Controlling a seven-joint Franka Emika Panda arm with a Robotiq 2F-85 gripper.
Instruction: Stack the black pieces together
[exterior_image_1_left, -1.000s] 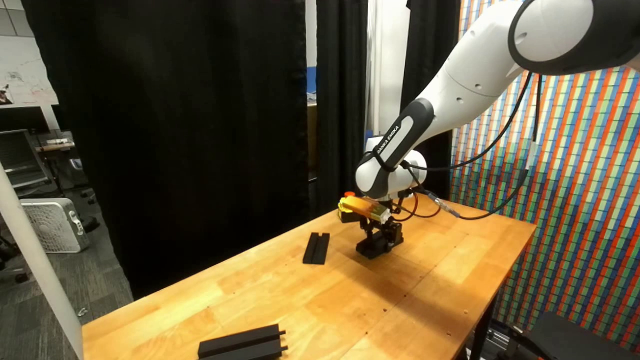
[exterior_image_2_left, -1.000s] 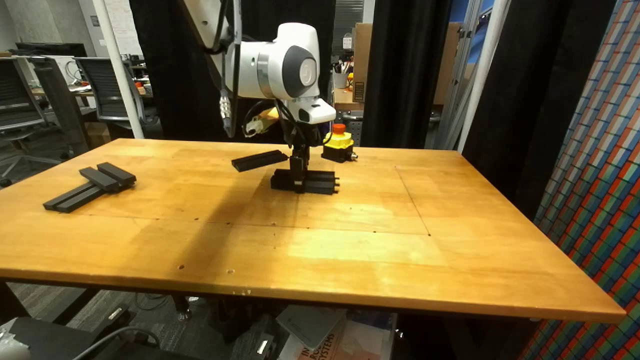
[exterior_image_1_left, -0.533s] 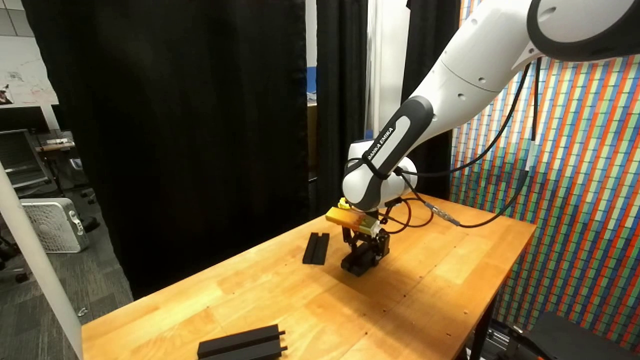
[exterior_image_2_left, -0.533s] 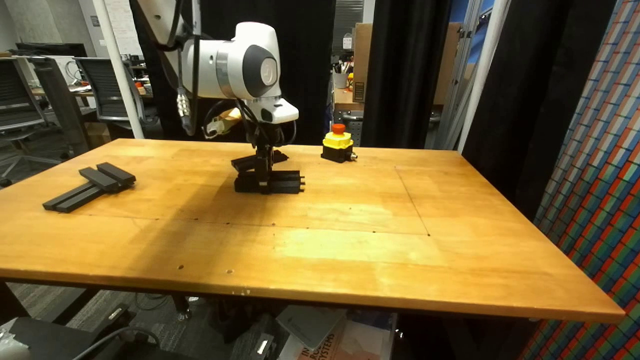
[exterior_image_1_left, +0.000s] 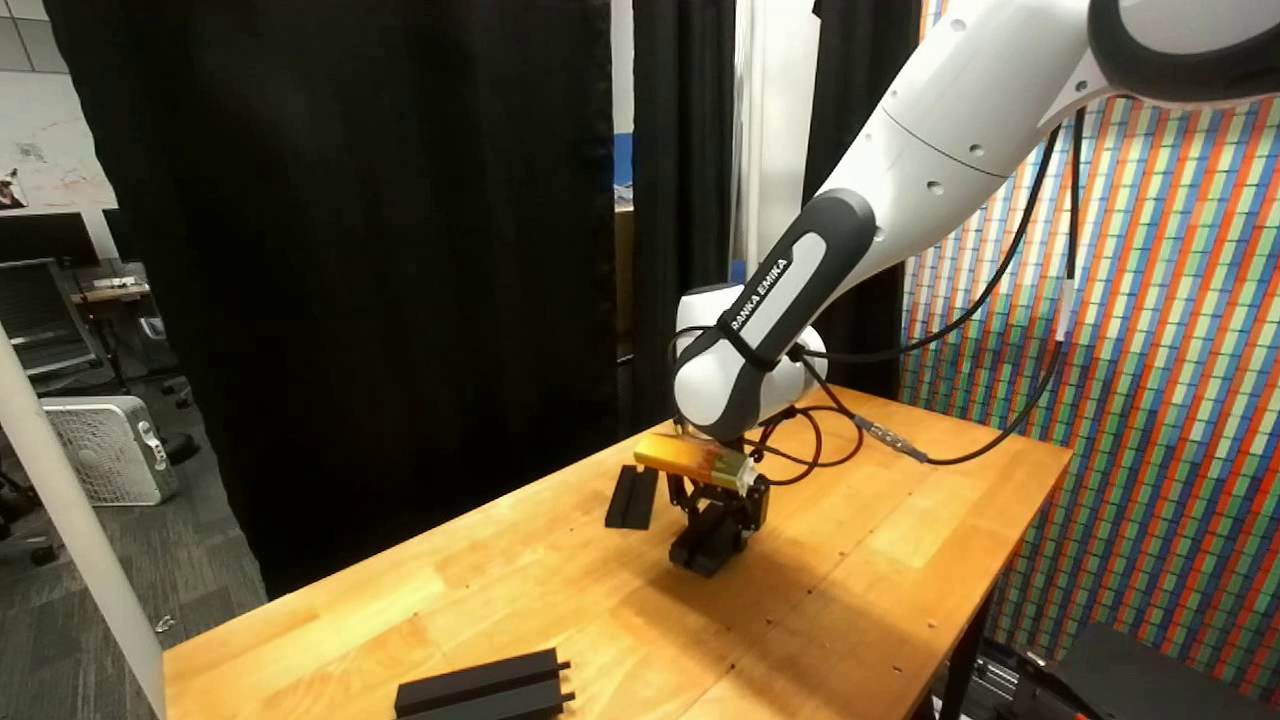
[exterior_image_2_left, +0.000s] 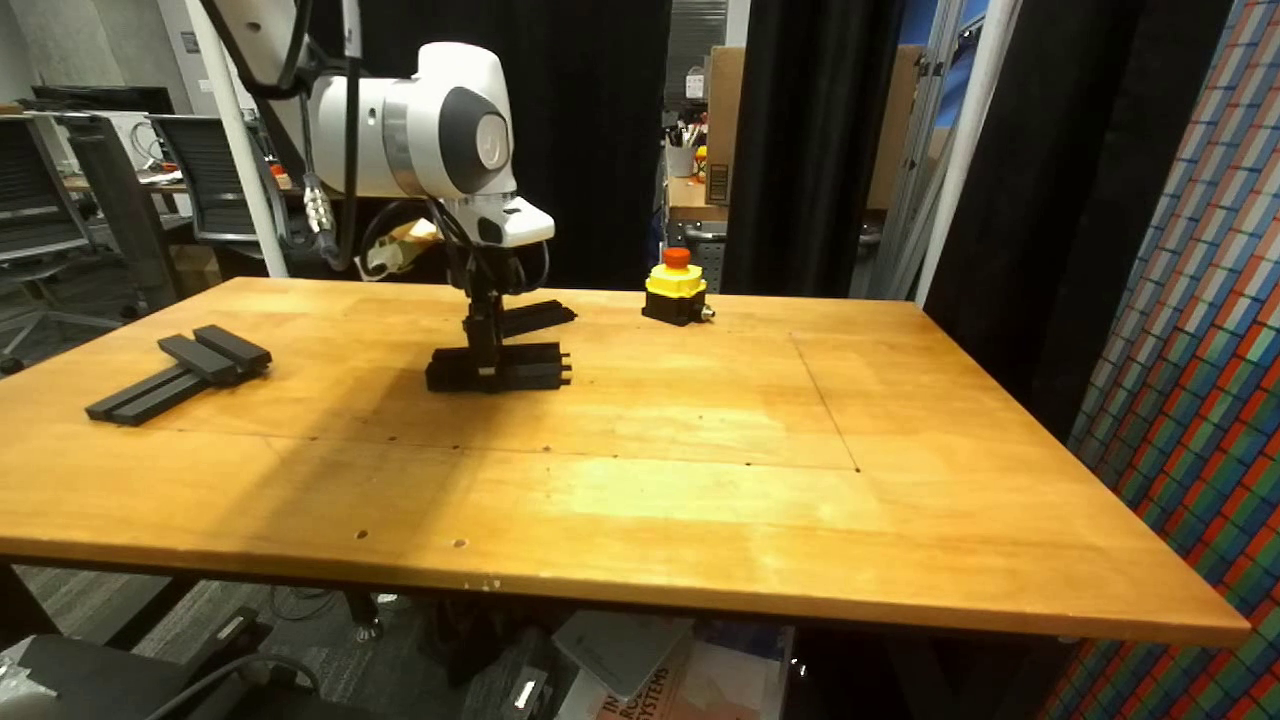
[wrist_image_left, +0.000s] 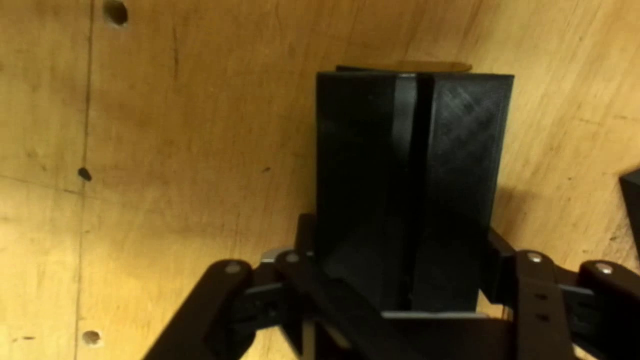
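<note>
Worktop: wood; black curtain beyond.
Jaws: pinching a grooved black piece by its sides; contact with worktop, cannot tell.
Loose piece: flat, near the held one.
Crossed pieces: well apart from both.

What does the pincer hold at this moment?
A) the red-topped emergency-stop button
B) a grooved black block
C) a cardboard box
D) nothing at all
B: in the wrist view, the pincer has the grooved black block between its two sides.
</note>
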